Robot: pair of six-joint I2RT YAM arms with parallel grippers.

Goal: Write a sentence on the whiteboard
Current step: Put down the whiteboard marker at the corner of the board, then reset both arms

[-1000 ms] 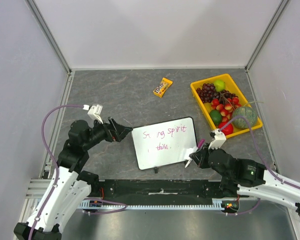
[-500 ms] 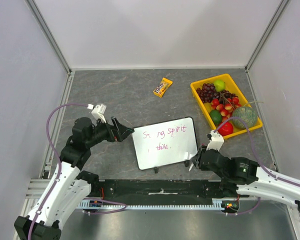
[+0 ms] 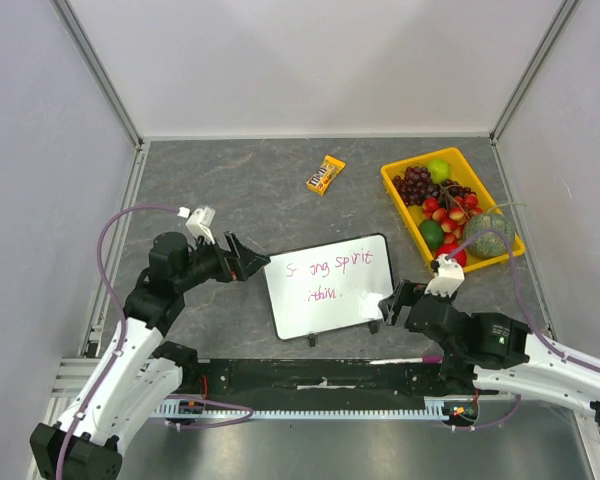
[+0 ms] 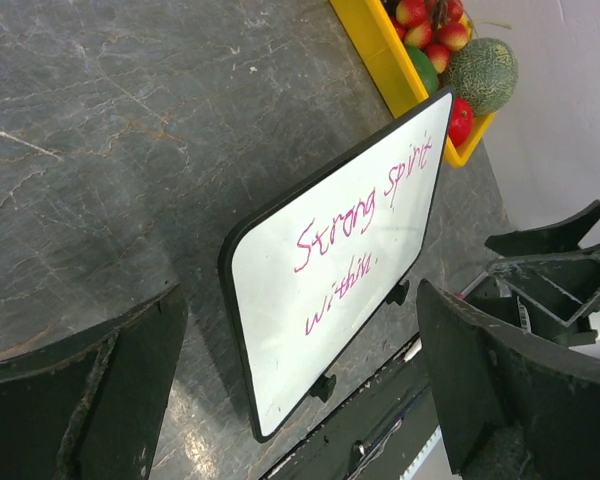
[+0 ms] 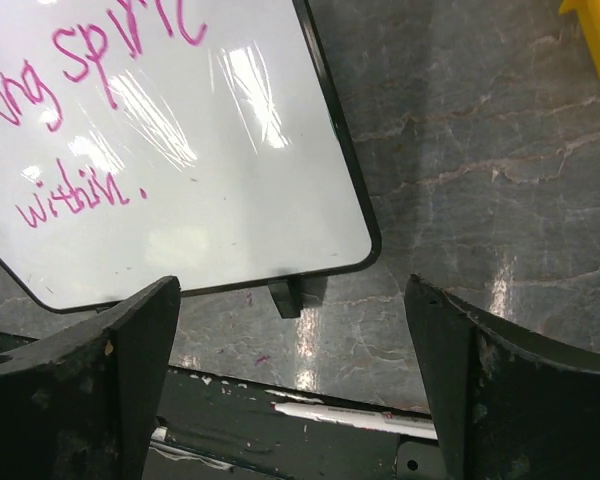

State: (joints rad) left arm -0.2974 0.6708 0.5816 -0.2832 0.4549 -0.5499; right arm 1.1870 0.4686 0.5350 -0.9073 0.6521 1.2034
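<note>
Pink sentence (image 4: 352, 235), two lines, on one whiteboard (image 4: 280, 345)

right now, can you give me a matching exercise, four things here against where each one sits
Things:
1 whiteboard
2 candy packet
3 yellow tray
4 marker

Places:
A lying on the black rail at the near edge
B far right, holding fruit
C middle, towards the near side
D far side, on its own

Pairs: 1-C, 2-D, 3-B, 4-A
</note>
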